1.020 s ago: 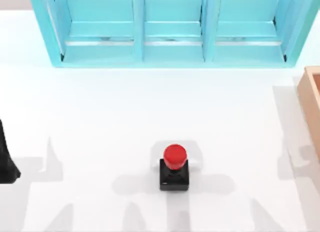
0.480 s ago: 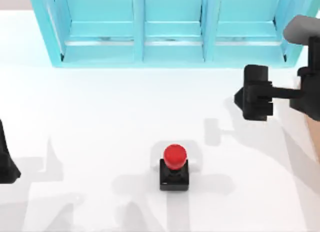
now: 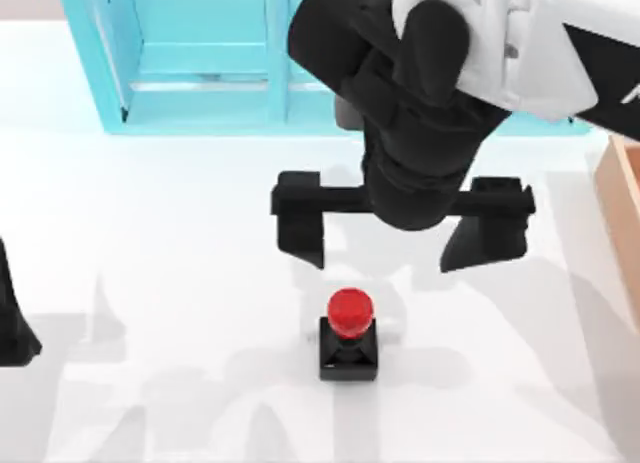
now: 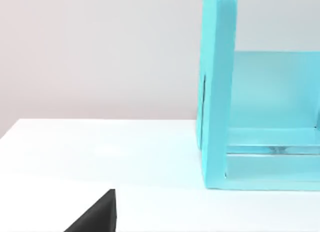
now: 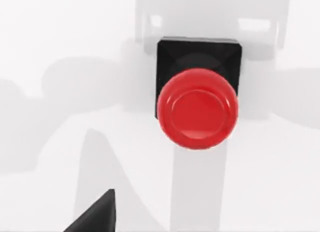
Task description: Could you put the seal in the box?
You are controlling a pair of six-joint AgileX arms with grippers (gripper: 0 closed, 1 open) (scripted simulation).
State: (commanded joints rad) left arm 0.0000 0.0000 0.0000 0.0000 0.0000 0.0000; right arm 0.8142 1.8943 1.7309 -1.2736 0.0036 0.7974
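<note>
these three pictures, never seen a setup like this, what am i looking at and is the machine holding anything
It is a simulated two-armed robot at a white table, seen at one moment by three cameras. One camera looks down from above; the other two sit on the arms' wrists.

From above, the right gripper hangs with its fingers spread wide, just behind the seal, a small stamp with a red ball knob on a black base. It holds nothing. The right wrist camera looks down on that seal.

The left gripper is parked at the table's left edge. Its wrist camera faces the cyan shelf at the back of the table. The tan box peeks in at the right edge.
</note>
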